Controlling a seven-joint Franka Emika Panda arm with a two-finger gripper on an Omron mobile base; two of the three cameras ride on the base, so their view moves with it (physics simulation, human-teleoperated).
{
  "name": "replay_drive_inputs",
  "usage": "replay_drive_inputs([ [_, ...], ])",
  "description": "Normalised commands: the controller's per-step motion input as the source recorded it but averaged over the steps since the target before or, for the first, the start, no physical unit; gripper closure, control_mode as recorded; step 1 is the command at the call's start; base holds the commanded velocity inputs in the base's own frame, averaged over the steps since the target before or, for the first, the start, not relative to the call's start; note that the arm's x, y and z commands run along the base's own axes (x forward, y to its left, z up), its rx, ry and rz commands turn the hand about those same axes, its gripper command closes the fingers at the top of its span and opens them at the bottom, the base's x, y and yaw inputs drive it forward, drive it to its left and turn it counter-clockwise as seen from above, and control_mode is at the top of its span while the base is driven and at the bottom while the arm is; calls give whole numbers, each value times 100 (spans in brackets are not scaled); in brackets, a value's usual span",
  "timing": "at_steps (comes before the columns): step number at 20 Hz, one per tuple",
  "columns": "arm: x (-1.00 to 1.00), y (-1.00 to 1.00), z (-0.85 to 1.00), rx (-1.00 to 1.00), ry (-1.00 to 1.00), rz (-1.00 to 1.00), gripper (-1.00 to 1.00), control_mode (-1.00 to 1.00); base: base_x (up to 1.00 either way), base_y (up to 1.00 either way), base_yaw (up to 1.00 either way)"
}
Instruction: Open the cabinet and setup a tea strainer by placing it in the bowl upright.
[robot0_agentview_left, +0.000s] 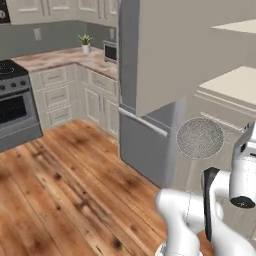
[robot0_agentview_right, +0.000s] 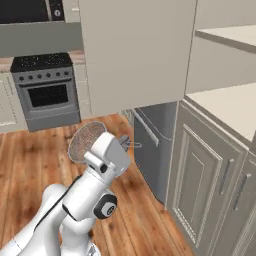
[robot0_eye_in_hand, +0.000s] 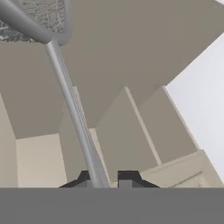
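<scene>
My gripper (robot0_eye_in_hand: 105, 181) is shut on the thin wire handle of the tea strainer (robot0_eye_in_hand: 72, 109). The handle runs up from the fingertips to the grey mesh basket (robot0_eye_in_hand: 39, 17). From the base, the round mesh basket (robot0_agentview_left: 200, 138) hangs in the air in front of the tall cream cabinet (robot0_agentview_left: 235, 85). The same basket (robot0_agentview_right: 85, 141) shows just behind my white hand. The cabinet door (robot0_agentview_right: 135, 50) stands swung open, and bare cream shelves (robot0_agentview_right: 225, 107) show inside. The bowl is out of view.
The open door panel (robot0_agentview_left: 180, 50) juts out above the strainer. A grey steel appliance front with a bar handle (robot0_agentview_left: 145, 140) stands below it. A black stove (robot0_agentview_left: 15, 100) and the corner counter (robot0_agentview_left: 65, 57) lie far left. Lower cabinet doors (robot0_agentview_right: 200, 185) are at the right, over wooden floor (robot0_agentview_left: 65, 190).
</scene>
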Motion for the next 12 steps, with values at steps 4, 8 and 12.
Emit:
replay_drive_inputs([
  [4, 0, 0, 0, 0, 0, 0, 100, 100, -60, 0, 59],
  [8, 0, 0, 0, 0, 0, 0, 100, 100, -72, 6, 53],
  [12, 0, 0, 0, 0, 0, 0, 100, 100, -86, 23, 50],
])
